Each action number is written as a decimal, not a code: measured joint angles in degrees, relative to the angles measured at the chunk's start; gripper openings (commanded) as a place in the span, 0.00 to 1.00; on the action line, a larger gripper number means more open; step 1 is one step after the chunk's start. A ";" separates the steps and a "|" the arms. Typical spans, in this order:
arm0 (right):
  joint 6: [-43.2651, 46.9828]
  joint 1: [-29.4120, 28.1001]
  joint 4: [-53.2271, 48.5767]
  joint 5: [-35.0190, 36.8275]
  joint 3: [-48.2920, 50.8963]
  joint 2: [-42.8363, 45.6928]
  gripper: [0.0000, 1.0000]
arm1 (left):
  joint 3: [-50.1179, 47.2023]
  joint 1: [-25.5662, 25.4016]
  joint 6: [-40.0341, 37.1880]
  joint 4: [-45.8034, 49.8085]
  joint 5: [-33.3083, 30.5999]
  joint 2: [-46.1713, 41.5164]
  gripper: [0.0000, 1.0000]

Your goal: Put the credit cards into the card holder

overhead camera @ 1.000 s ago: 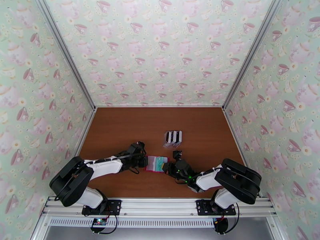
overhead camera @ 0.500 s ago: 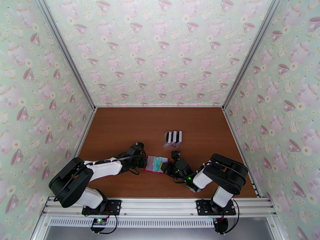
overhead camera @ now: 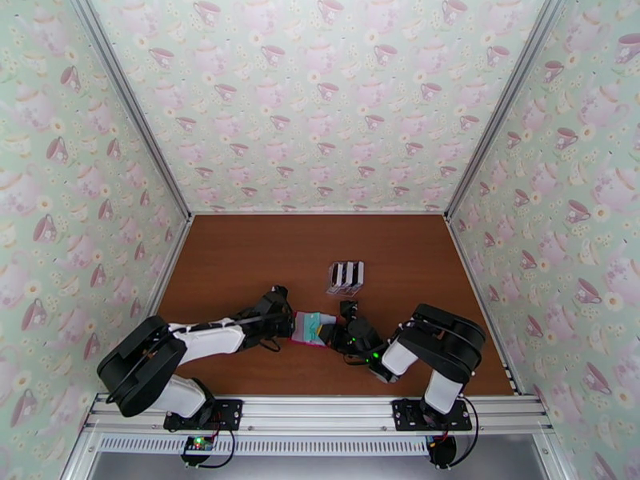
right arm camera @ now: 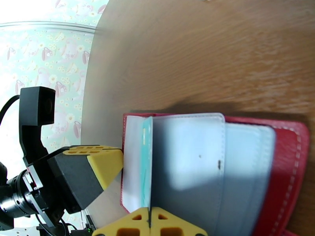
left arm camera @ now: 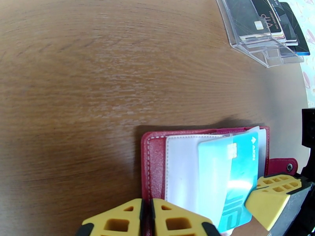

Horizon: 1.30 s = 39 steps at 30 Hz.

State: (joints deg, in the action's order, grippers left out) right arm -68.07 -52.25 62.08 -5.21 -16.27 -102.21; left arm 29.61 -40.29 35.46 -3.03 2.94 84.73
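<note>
The red card holder (overhead camera: 306, 333) lies open on the brown table between my two grippers, its pale pockets facing up. My left gripper (overhead camera: 289, 322) is shut on the holder's left red edge (left arm camera: 153, 166), its yellow pads pinched together (left arm camera: 147, 218). A teal credit card (left arm camera: 241, 170) sits partly inside a pale pocket. My right gripper (right arm camera: 149, 224) is shut on that card's end, and the card shows edge-on (right arm camera: 147, 154) beside the red cover (right arm camera: 293, 154). From above, the right gripper (overhead camera: 334, 334) sits at the holder's right side. More credit cards (left arm camera: 262, 18) stand in a clear rack.
The clear plastic rack (overhead camera: 346, 276) with black and white cards stands just behind the holder, a hand's width away. Patterned walls close the table on three sides. Both arms lie low along the near half of the table (overhead camera: 240, 258).
The right arm's elbow has swung left and closer to the holder while its gripper stays at the card. The left arm and the holder have barely moved.
</note>
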 measured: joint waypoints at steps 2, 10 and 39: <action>-0.22 -0.17 0.81 0.00 0.00 -0.07 0.22 | -0.17 -0.09 0.37 -0.15 -0.07 -0.17 0.13; 1.20 -0.59 -11.61 1.40 -1.25 7.87 0.36 | -0.33 -0.70 0.61 -0.07 0.09 -0.39 0.11; 15.02 -3.91 -70.60 15.63 -23.96 13.27 0.40 | -0.96 -3.45 2.12 3.74 3.89 -2.51 0.10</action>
State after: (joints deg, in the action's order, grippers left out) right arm -53.06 -56.16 -8.51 10.41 -40.23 -88.95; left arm 28.64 -43.75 37.58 0.71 6.83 82.21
